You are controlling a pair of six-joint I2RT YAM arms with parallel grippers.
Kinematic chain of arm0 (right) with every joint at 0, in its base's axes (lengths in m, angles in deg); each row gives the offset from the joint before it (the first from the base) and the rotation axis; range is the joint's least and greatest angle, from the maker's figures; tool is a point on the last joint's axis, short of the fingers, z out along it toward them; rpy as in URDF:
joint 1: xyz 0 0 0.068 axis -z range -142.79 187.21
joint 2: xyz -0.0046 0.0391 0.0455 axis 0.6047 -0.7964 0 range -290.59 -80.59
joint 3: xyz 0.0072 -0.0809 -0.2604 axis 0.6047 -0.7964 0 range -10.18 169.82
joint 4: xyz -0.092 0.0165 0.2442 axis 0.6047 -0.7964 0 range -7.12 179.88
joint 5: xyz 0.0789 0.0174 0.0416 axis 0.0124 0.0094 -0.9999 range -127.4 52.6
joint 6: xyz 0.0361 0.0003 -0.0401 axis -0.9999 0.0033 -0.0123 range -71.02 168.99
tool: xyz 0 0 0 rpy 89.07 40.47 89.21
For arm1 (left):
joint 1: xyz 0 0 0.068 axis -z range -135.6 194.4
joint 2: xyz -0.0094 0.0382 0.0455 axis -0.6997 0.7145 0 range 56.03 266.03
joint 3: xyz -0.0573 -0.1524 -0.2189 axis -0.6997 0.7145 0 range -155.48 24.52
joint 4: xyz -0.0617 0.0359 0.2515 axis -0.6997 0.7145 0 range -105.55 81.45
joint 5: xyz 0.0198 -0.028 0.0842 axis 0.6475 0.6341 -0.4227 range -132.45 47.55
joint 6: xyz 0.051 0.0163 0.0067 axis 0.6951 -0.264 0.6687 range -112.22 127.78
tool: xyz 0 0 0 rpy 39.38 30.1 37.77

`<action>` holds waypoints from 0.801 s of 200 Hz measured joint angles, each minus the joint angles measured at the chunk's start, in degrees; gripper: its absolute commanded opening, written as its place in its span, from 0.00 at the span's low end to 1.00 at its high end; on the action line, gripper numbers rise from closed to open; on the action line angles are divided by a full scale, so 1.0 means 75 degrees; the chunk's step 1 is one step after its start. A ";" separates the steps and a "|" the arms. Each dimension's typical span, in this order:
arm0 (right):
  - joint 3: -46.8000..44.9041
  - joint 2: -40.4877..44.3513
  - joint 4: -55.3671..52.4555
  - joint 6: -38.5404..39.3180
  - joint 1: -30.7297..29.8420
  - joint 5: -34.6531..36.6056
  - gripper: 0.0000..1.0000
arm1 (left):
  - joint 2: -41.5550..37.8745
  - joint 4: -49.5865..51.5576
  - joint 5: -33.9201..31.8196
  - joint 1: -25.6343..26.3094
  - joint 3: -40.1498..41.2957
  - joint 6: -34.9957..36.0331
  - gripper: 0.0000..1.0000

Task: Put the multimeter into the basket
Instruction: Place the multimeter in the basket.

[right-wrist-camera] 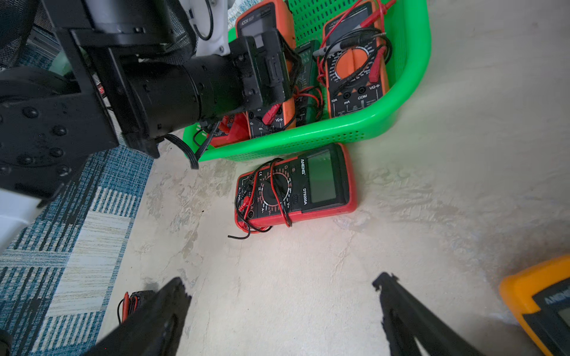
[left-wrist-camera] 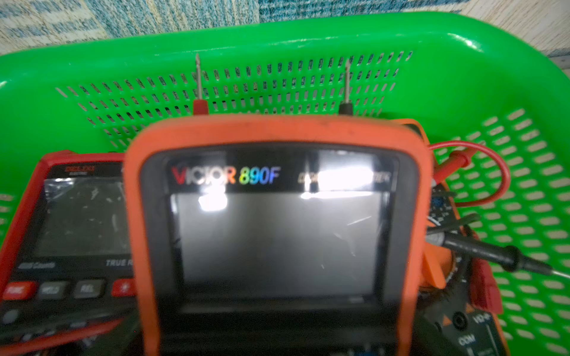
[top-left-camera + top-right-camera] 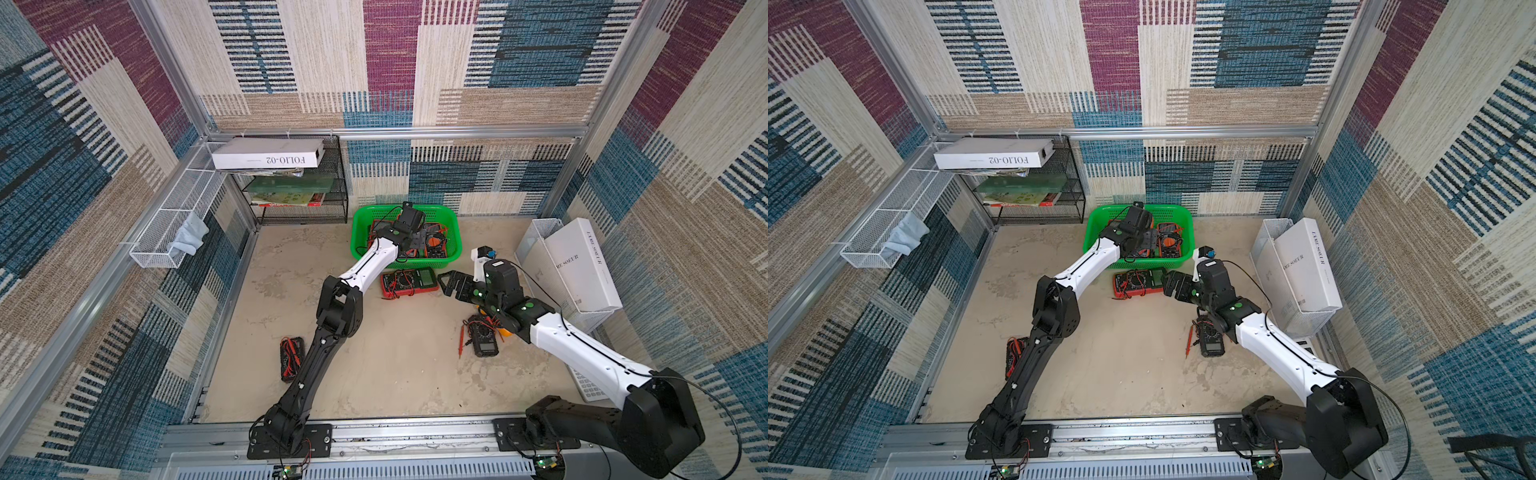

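Note:
The green basket (image 3: 356, 237) (image 3: 1090, 239) (image 2: 277, 37) (image 1: 308, 135) stands at the back middle with several multimeters in it. My left gripper (image 3: 415, 241) (image 3: 1148, 241) (image 1: 268, 71) reaches down into it, over an orange multimeter (image 2: 277, 215) (image 1: 265, 18) that fills the left wrist view. Its fingers show only dimly there, so its hold is unclear. A red multimeter (image 3: 409, 282) (image 3: 1138, 282) (image 1: 296, 191) with wound leads lies on the table just in front of the basket. My right gripper (image 3: 451, 286) (image 3: 1173, 284) (image 1: 282, 283) hovers open and empty just to its right.
A black multimeter (image 3: 482, 336) lies under my right forearm beside a yellow one (image 1: 539, 302). Another black one (image 3: 291, 357) lies by my left arm. A black mesh rack (image 3: 299, 187), a white wire tray (image 3: 174, 224) and a white bin (image 3: 536, 249) line the edges.

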State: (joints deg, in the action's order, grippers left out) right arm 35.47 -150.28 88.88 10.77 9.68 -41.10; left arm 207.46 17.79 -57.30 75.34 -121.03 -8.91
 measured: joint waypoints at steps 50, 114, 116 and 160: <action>0.0000 0.0271 -0.0172 0.0009 -0.0082 0.0009 1.00 | -0.0259 0.0455 0.0082 -0.0017 0.0023 -0.0152 1.00; 0.0000 0.0595 -0.0356 -0.0012 -0.0280 0.0239 1.00 | -0.1241 0.0717 0.0318 -0.0038 0.0233 -0.0184 1.00; 0.0000 0.0597 -0.0358 -0.0012 -0.0283 0.0239 1.00 | -0.1279 0.0720 0.0347 -0.0038 0.0254 -0.0184 1.00; -0.0032 0.0638 -0.0402 -0.0017 -0.0388 0.0376 1.00 | -0.2465 0.0752 0.0577 -0.0044 0.1268 -0.0245 1.00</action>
State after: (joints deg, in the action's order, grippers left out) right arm 35.23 -145.49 85.86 10.64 6.77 -38.28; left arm 188.97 23.43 -52.98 75.01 -111.53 -10.75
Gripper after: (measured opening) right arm 0.995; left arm 0.997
